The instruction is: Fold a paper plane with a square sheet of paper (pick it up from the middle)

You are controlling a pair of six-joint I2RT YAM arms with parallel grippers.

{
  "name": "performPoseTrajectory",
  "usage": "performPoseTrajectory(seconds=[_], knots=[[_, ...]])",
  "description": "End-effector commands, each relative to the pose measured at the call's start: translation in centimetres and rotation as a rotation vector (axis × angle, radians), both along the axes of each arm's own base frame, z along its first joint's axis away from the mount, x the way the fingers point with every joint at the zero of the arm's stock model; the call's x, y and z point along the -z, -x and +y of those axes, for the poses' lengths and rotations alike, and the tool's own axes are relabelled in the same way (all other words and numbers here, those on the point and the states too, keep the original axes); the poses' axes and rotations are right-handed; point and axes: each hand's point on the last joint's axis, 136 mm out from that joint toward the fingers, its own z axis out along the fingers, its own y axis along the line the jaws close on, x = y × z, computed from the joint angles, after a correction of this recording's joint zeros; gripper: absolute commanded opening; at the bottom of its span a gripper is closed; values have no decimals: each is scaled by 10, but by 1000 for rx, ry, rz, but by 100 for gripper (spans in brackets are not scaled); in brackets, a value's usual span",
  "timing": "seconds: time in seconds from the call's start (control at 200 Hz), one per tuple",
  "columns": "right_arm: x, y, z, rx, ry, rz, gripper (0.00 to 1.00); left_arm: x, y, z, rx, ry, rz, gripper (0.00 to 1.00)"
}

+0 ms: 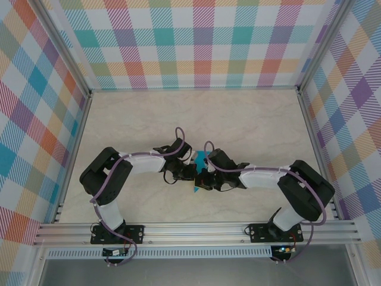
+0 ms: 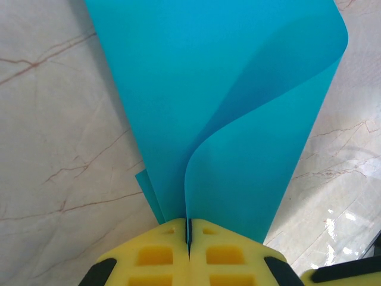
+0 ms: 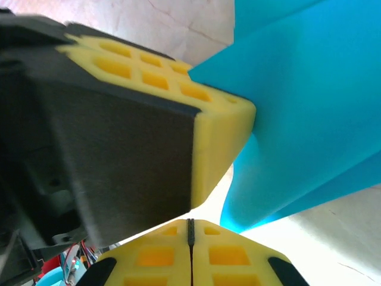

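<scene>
The teal square sheet of paper [image 2: 238,107] is folded into a long tapering shape, and one layer curls away from the rest. My left gripper [image 2: 189,229] is shut on its narrow end, the yellow pads pinching the layers. From above, the paper [image 1: 201,158] shows as small teal patches between the two grippers at mid-table. My right gripper [image 3: 190,229] is shut with nothing between its pads, just below and beside the paper [image 3: 297,119]. The left gripper's fingers [image 3: 217,125] sit close in front of it. My left gripper [image 1: 189,173] and right gripper [image 1: 206,180] nearly touch.
The pale marble table top [image 1: 196,113] stretches back to plaid walls [image 1: 196,42]. An aluminium rail [image 1: 196,229] runs along the near edge by both arm bases. Metal posts [image 1: 312,113] frame the sides.
</scene>
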Motion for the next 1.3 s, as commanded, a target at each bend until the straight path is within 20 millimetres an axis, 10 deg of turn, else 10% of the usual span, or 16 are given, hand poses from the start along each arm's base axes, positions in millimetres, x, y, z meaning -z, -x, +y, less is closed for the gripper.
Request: performPoseTrajectory(seconds=[0.0, 0.55, 0.745, 0.98, 1.295], knots=[[6, 6, 8, -10, -22, 18, 6, 1, -2, 1, 9, -4, 6, 4], [20, 4, 10, 28, -54, 17, 6, 1, -2, 1, 12, -5, 4, 4], [9, 1, -21, 82, 46, -56, 7, -5, -5, -1, 16, -3, -8, 4], [-10, -45, -86, 257, 224, -122, 13, -5, -4, 0, 18, -3, -8, 4], [1, -111, -77, 128, 338, -86, 8, -9, -8, -3, 25, 1, -14, 4]])
